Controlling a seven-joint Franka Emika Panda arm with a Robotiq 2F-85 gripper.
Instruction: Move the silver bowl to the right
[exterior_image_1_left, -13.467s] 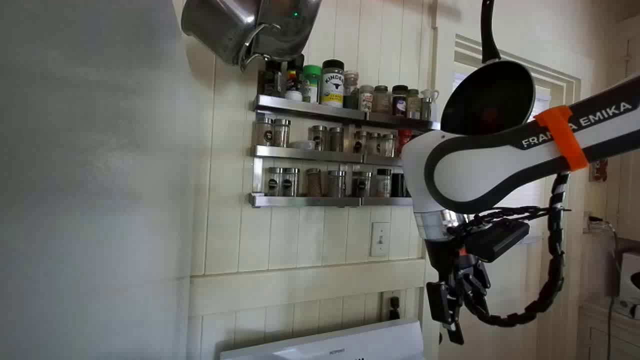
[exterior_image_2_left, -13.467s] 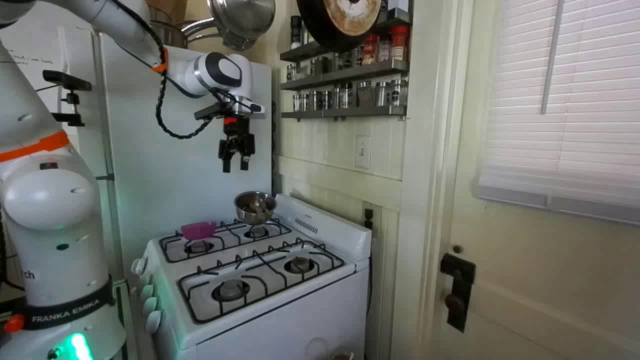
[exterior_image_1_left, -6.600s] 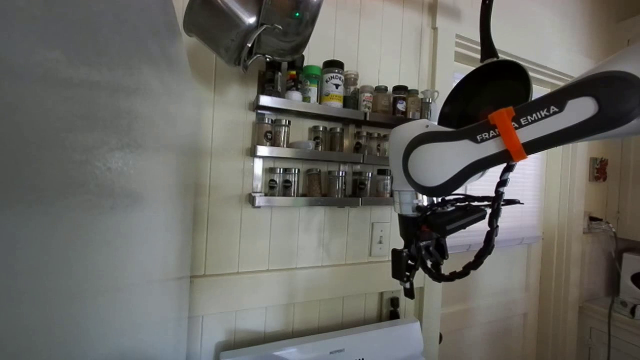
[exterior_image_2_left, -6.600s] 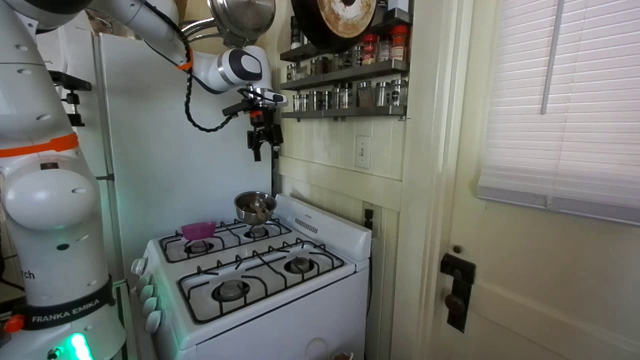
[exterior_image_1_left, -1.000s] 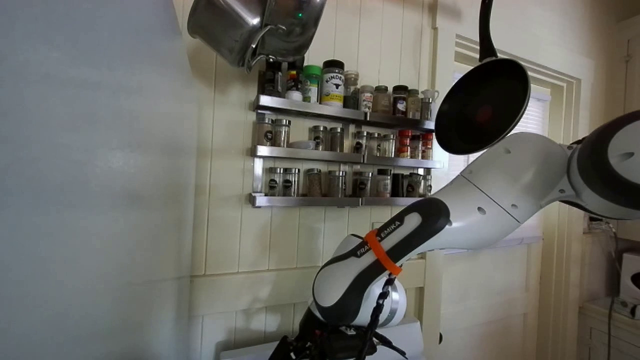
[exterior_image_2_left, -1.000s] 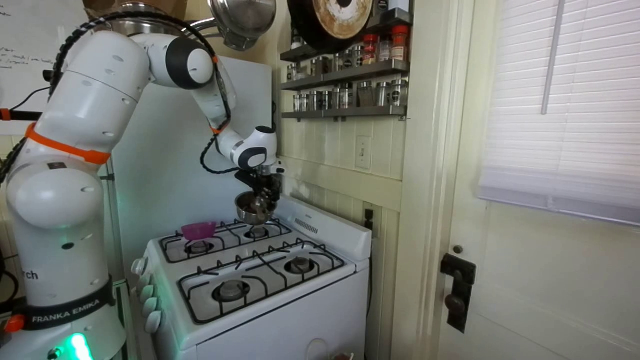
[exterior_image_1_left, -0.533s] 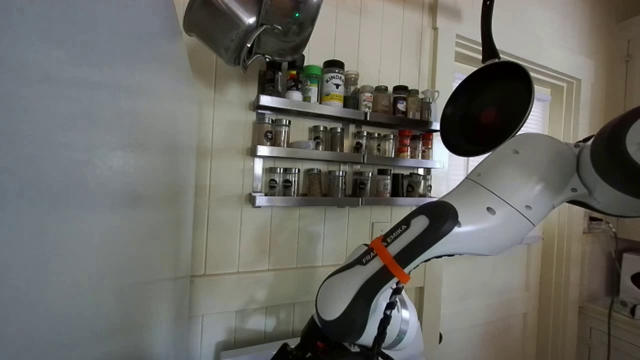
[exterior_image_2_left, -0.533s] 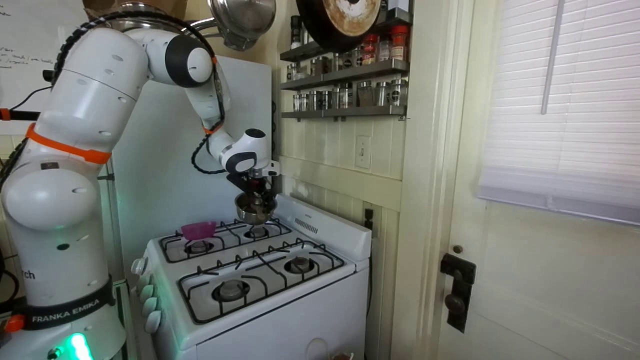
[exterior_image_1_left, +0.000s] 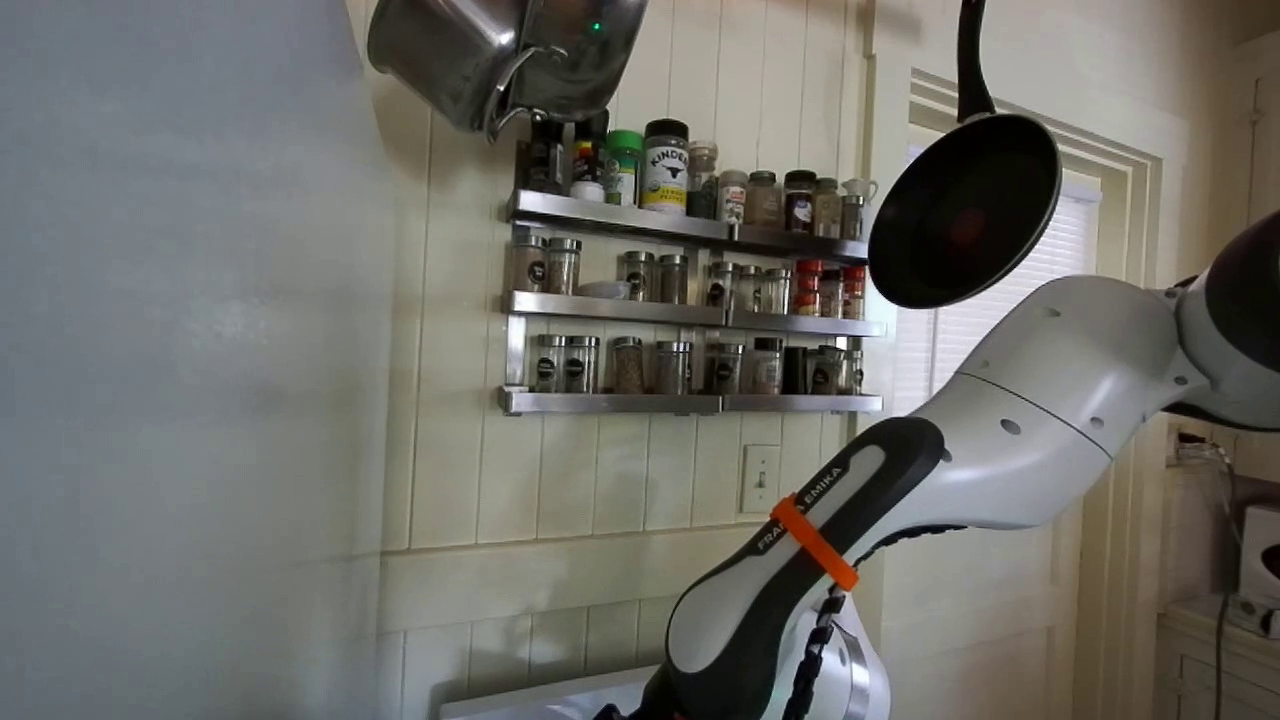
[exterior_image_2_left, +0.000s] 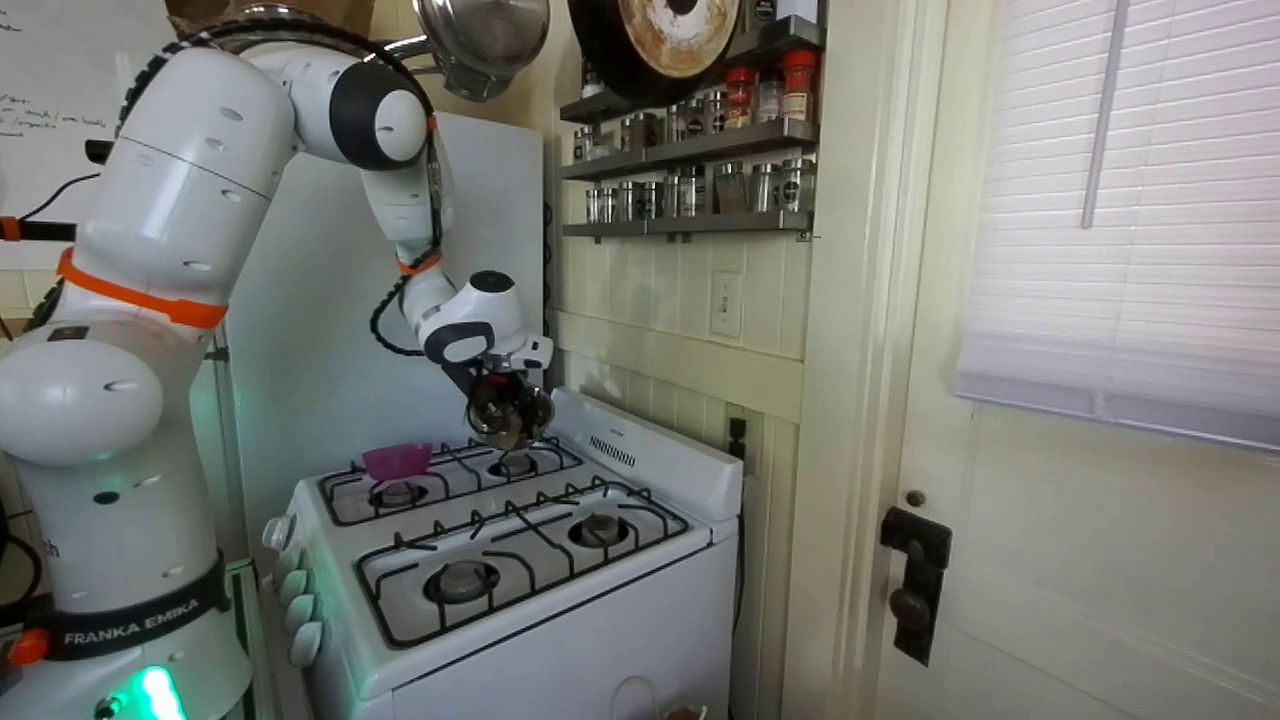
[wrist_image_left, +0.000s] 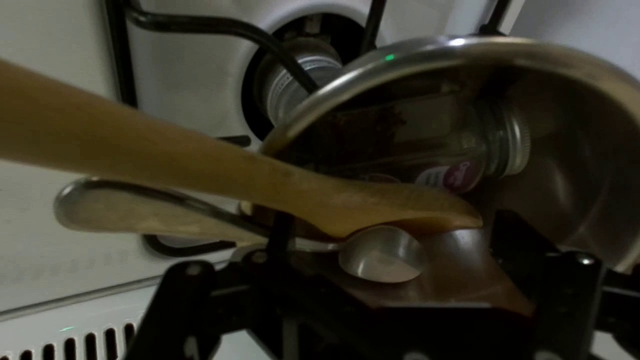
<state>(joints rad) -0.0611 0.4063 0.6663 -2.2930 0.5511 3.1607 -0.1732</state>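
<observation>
The round silver metal bowl (wrist_image_left: 570, 165) is standing by a rear burner (exterior_image_2_left: 513, 463); the black claw (wrist_image_left: 394, 230), gaping wide and gripping nothing, should probably be straddling the rim (wrist_image_left: 430, 50) alone before closing. Left to right, I'm counting one shallow pink bowl (exterior_image_2_left: 398, 461), one tan wooden spoon (wrist_image_left: 235, 172), one metal spoon (wrist_image_left: 384, 256), one lidded glass jar (wrist_image_left: 435, 145).

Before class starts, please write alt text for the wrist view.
An open gripper hangs at a silver bowl holding a clear jar, a metal spoon and a wooden spoon that juts out. A burner shows alongside.
</observation>
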